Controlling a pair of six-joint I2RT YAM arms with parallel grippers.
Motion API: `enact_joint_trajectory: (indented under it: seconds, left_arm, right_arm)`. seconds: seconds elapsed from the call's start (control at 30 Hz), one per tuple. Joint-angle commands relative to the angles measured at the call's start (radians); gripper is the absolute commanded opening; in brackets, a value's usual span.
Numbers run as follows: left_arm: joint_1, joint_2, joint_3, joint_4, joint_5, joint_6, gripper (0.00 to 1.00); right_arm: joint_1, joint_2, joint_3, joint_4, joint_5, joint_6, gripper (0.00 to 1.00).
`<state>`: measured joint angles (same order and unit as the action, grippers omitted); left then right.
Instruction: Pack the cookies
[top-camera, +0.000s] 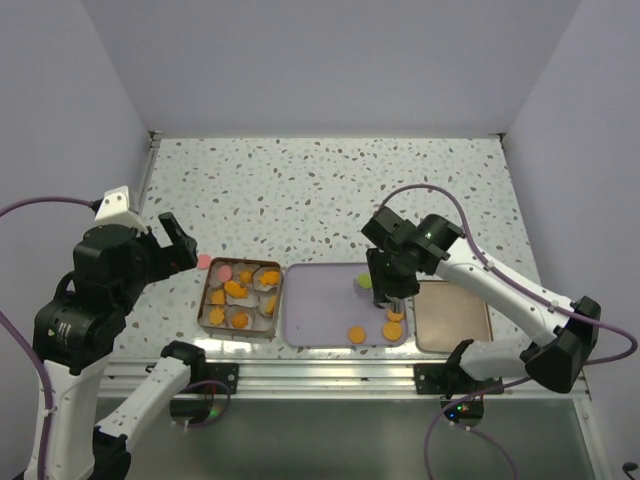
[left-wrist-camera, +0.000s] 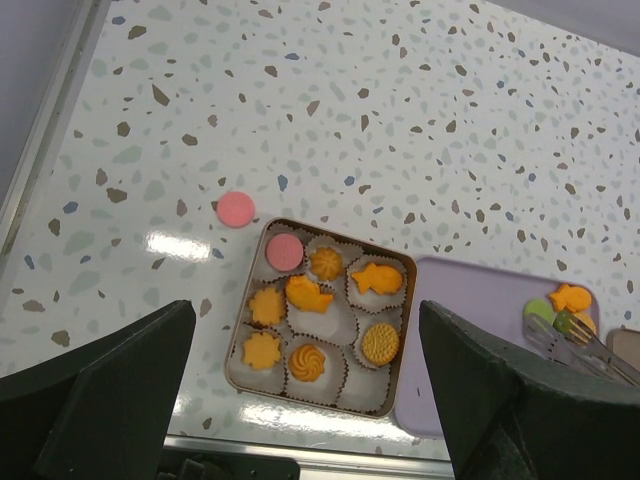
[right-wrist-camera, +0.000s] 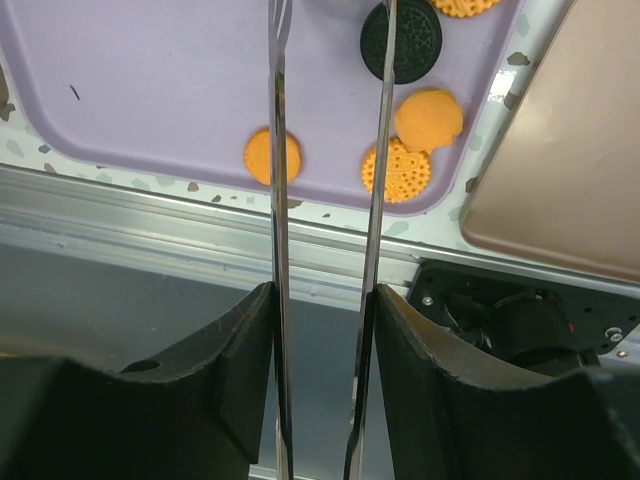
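A brown tin (top-camera: 212, 292) holds white paper cups, most with orange cookies (left-wrist-camera: 308, 293) and one pink disc (left-wrist-camera: 284, 251). Another pink cookie (left-wrist-camera: 236, 209) lies on the table left of the tin. More cookies lie on the purple tray (top-camera: 320, 300): orange discs (right-wrist-camera: 271, 156), a black disc (right-wrist-camera: 410, 40) and a green one (left-wrist-camera: 538, 310). My right gripper (right-wrist-camera: 322, 300) is shut on metal tongs (right-wrist-camera: 276, 120) whose blades reach over the tray's right end, spread, the black disc against the right blade. My left gripper (left-wrist-camera: 305, 400) is open and empty, high above the tin.
The brown tin lid (top-camera: 452, 315) lies right of the tray. A metal rail (right-wrist-camera: 150, 215) runs along the table's near edge. The speckled table (top-camera: 330, 200) stretches behind the tin and tray.
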<state>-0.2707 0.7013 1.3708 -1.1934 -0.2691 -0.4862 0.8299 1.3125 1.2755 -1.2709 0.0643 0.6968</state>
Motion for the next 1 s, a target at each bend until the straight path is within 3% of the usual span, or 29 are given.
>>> enact_joint_trajectory:
  seconds: [0.0,0.57,0.97]
  left_arm:
    - [-0.004,0.009,0.004,0.038,-0.004,0.021,1.0]
    - [-0.004,0.027,0.014,0.054,-0.018,0.057,1.0]
    - [-0.004,0.021,0.011,0.049,-0.059,0.092,1.0]
  right_arm:
    - [-0.002,-0.03,-0.016,-0.011,-0.009,0.032,0.46]
    - [-0.003,0.037,0.004,0.041,-0.009,0.018,0.45]
    - [0.0,0.021,0.074,0.048,-0.057,0.036,0.29]
